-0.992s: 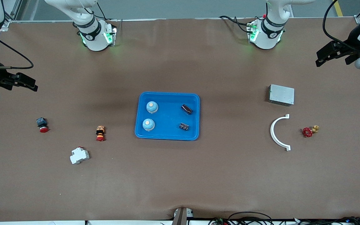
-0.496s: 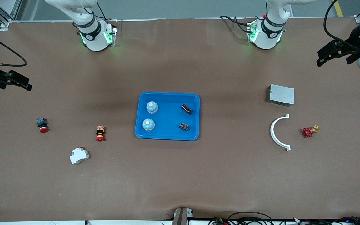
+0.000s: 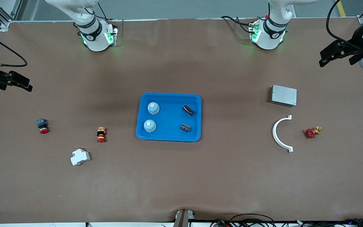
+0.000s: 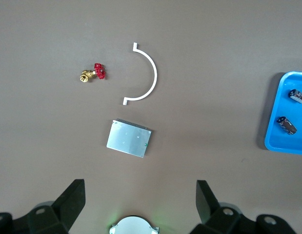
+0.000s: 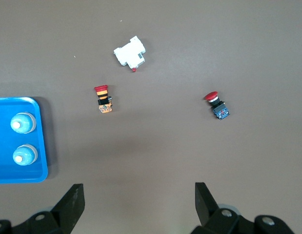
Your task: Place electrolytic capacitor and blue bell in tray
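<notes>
The bright-blue tray lies mid-table. In it stand two blue bells on the side toward the right arm. Two dark electrolytic capacitors lie on the side toward the left arm. The right wrist view shows the tray with both bells. In the left wrist view the tray's edge and both capacitors appear. My left gripper hangs open and empty over bare table at the left arm's end. My right gripper hangs open and empty at the right arm's end.
Toward the left arm's end lie a grey metal box, a white curved bracket and a red-handled brass valve. Toward the right arm's end lie a white breaker, an orange-and-red button and a red-capped black button.
Over the first half second my right gripper drew back toward the table's edge and the left one shifted slightly. Since then neither has moved. The things in the tray stayed put.
</notes>
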Robot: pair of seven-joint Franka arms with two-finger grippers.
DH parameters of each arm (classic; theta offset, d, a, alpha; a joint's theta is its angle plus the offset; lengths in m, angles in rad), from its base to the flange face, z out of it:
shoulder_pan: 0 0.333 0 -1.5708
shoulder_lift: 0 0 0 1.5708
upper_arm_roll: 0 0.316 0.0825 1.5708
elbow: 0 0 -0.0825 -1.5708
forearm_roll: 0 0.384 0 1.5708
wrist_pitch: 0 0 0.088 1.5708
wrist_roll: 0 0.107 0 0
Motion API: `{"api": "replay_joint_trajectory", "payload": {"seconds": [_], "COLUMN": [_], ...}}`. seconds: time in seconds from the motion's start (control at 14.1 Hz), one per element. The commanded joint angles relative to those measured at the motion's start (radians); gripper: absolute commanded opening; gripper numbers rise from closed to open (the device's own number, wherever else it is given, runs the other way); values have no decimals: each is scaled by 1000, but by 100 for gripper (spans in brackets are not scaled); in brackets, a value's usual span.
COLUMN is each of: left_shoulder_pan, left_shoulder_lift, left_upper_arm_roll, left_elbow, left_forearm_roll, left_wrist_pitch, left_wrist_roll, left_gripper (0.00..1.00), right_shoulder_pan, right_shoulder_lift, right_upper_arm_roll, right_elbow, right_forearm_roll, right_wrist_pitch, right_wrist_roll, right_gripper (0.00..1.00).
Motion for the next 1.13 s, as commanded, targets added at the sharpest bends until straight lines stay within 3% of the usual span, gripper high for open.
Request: {"api": "replay_joint_trajectory", "payload": {"seconds": [0.0,0.14,1.06], "left_shoulder_pan": [6,6,6], "left_shoulder_lift": [-1,-1,4], "left_upper_arm_roll": [0,3,1], "left_elbow": [13,13,13], "left_forearm_roll": [-24,-24,-4], "left_wrist_pitch": [-8,-8,-11], "left_wrist_roll": [18,19,31], "left_gripper": [100,100,100], "right_shoulder_pan": [49,75,69], "right_shoulder_lift": [-2,-2,6], "right_upper_arm_roll": [-49,-77,-80], "right_elbow": [13,15,21], "right_forearm_roll": [9,10,-2], "right_wrist_pitch": [-4,-2,-2], "right_wrist_roll": [-3,-3,-11], "right_gripper": [100,100,100]}}
